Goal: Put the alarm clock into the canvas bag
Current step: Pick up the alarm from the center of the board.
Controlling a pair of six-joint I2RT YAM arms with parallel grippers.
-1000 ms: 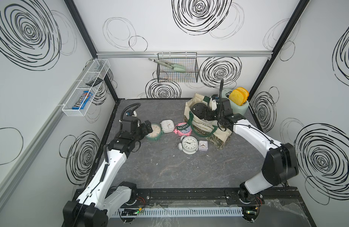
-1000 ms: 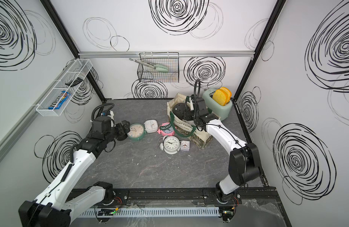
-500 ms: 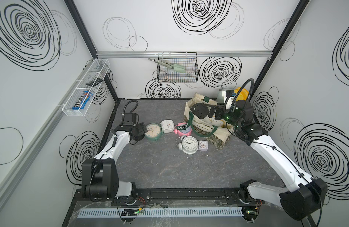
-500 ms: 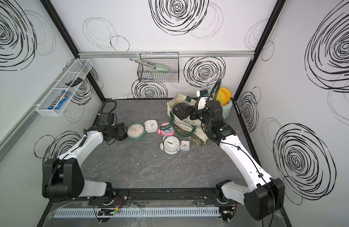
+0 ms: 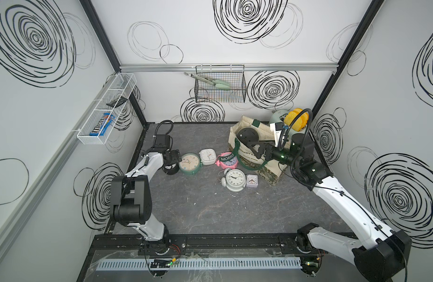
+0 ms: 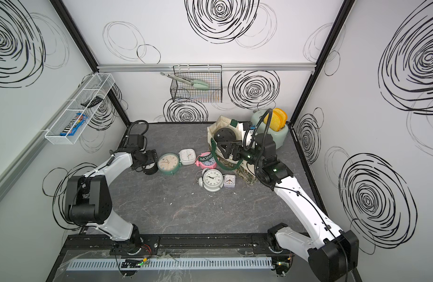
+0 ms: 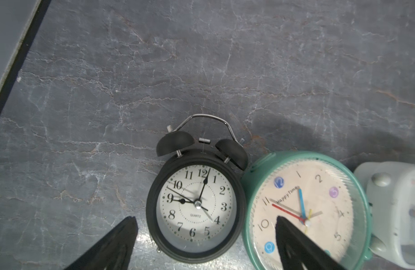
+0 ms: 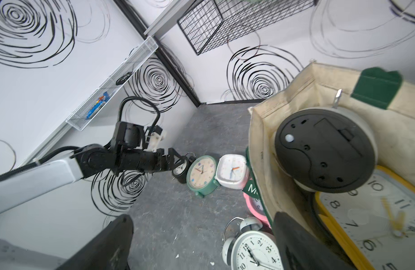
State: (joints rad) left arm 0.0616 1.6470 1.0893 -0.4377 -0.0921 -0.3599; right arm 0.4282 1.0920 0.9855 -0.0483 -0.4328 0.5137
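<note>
At the far left of the tabletop (image 5: pixel 210 214), your left gripper (image 7: pixel 204 219) hangs spread wide, empty, over the black alarm clock (image 7: pixel 197 203); one finger overlaps the green clock (image 7: pixel 318 198), so descending could strike it. Your right gripper (image 8: pixel 203 216) is likewise spread and empty by the far-right canvas bag (image 8: pixel 260 140).

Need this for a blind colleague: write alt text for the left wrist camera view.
A black twin-bell alarm clock faces the camera on the grey marbled table, framed between the open fingers of the left gripper. A green round clock sits close beside it, and a white clock is cut off at the picture's edge.
</note>
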